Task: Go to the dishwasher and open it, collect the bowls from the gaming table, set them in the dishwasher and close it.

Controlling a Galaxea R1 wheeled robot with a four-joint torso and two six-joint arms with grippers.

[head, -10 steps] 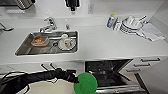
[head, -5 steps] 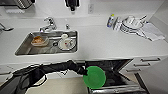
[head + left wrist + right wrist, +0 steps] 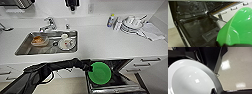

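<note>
green bowl (image 3: 100,73) over open dishwasher (image 3: 110,83)

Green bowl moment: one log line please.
left claw: holding green bowl | over open dishwasher | right wrist view: white bowl close

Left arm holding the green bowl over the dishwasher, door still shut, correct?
Not quite. The dishwasher door is open; the left wrist view looks straight into its dark interior. The rest holds: the left arm has the green bowl above it.
</note>
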